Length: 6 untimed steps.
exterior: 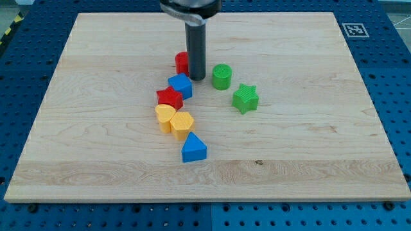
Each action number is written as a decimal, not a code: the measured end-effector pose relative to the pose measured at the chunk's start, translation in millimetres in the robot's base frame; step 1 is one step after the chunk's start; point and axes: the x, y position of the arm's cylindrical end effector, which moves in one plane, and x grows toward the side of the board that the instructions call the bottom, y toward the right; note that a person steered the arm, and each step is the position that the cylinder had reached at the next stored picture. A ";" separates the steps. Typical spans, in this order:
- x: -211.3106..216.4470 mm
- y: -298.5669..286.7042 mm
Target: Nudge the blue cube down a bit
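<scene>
The blue cube (182, 85) sits on the wooden board near the view's upper middle. My tip (196, 78) stands just up and to the right of it, close to its top right corner; I cannot tell whether they touch. A red block (182, 62) sits behind the rod on its left, partly hidden by it. A red star-like block (169, 98) touches the blue cube's lower left side.
Below the red star lie a yellow heart-like block (165, 117), an orange-yellow block (182, 124) and a blue triangular block (193, 149). A green cylinder (222, 76) and a green star (245, 98) sit to the tip's right. The wooden board (308, 128) lies on a blue pegboard.
</scene>
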 end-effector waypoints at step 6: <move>29.6 11.0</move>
